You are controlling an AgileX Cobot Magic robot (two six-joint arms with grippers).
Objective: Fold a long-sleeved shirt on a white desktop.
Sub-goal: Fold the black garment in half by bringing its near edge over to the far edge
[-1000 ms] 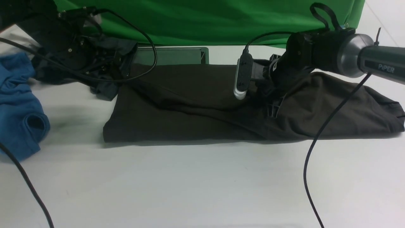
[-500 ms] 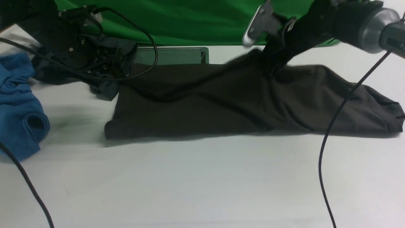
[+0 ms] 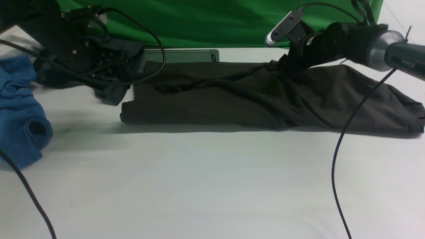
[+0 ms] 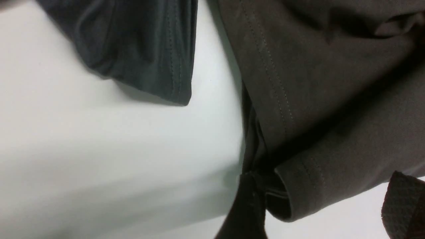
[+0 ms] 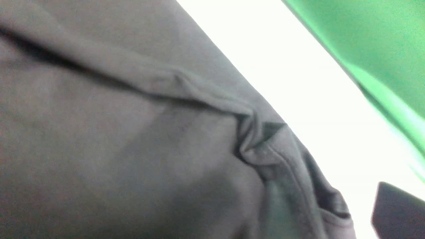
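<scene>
The long-sleeved shirt [image 3: 232, 96] lies as a long folded band across the far half of the white desktop [image 3: 212, 186], so my left fingers [image 4: 247, 205] stand apart above its hemmed corner, seemingly to pinch it, while my right fingers [image 5: 396, 209], spread and gripping nothing, hover at its far edge.

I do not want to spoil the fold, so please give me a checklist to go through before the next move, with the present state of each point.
1. Long-sleeved shirt lies folded on the white desktop: ok.
2. Fold is smooth: not ok, creases run across its middle.
3. Left gripper open, shirt corner below its fingers: ok.
4. Right gripper free of the shirt: cannot tell.
5. Teal-grey garment apart from the shirt: ok, desktop shows between.
6. Right arm's cable clear of the shirt: cannot tell.
</scene>
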